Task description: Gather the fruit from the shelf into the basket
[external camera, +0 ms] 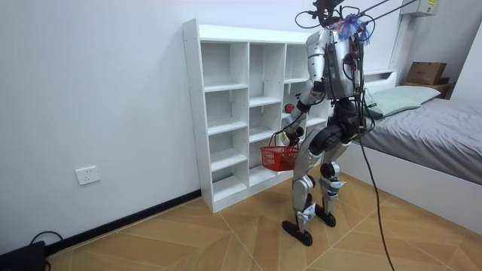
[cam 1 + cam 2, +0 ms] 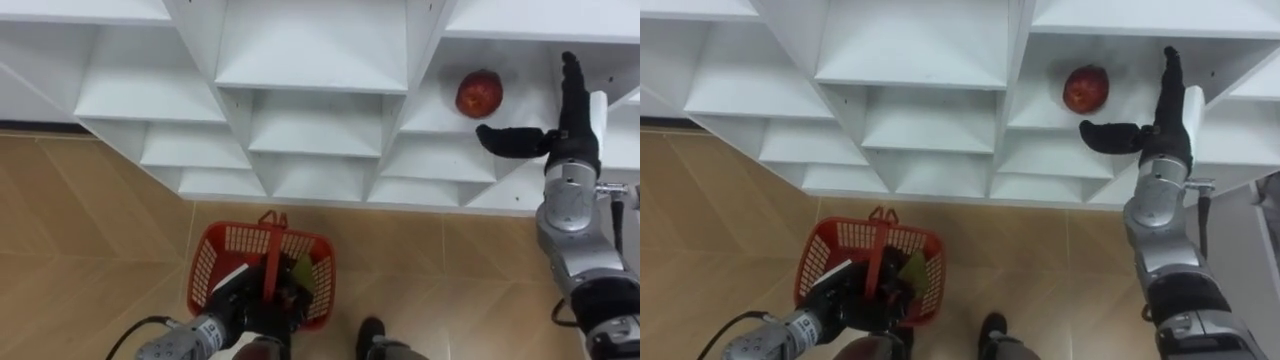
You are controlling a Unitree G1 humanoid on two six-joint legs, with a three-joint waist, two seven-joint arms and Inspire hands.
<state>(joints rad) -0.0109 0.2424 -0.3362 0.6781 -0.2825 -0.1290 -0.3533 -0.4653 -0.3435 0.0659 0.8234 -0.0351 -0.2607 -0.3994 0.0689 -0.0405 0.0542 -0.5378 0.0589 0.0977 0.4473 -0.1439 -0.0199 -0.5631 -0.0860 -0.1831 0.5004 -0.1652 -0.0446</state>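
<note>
Closet shelf (image 2: pixel 440 122) at two o'clock: red fruit (image 2: pixel 479 93) uncollected, right hand (image 2: pixel 570 140) fingers released beside; left hand (image 2: pixel 245 303) grasping basket (image 2: pixel 213 243).

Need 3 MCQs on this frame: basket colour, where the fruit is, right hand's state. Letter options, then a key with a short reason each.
1. What colour is the basket?
A) blue
B) red
C) white

2. Where does the red fruit lie?
A) in the basket
B) on the floor
C) on a shelf in the right column of the white closet

3. What is the state of the right hand?
A) open, beside the fruit
B) shut on the fruit
C) shut on the basket's handle

Key:
1 B: its mesh walls and handle are red.
2 C: the fruit rests on a white shelf board, well above the basket.
3 A: its fingers are straight and the thumb is spread, apart from the fruit. It is the left hand that grips the handle.
</note>
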